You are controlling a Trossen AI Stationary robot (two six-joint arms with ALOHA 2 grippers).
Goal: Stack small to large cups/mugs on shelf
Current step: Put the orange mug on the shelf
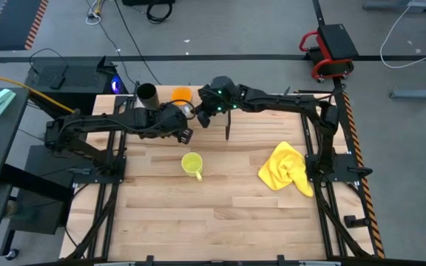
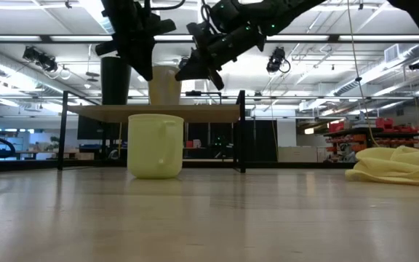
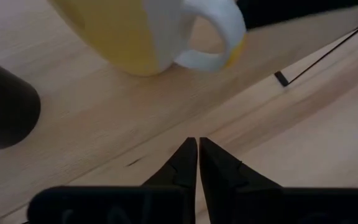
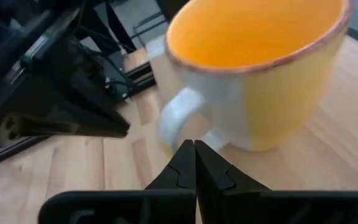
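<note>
The black cup point(image 1: 146, 94) and the orange cup point(image 1: 181, 94) stand upright on the shelf point(image 2: 195, 113) at the table's far side. The orange cup point(image 4: 260, 74) has a pale handle and base. The yellow-green mug point(image 1: 191, 163) stands on the tabletop in front of the shelf. My left gripper point(image 3: 197, 146) is shut above the shelf's near edge, short of the orange cup point(image 3: 129, 31), and holds nothing. My right gripper point(image 4: 194, 146) is shut, its tips close by the orange cup's handle. My right gripper comes at the orange cup slanting down from the table's right side. Its shut fingertips stand right by the pale handle point(image 4: 179, 115), low on the cup. Whether they touch it I cannot tell. The cup stands upright on the shelf.
A crumpled yellow cloth point(image 1: 287, 168) lies on the tabletop at the right. The shelf's thin black legs point(image 2: 241, 131) stand behind the yellow-green mug. The near half of the table is bare wood.
</note>
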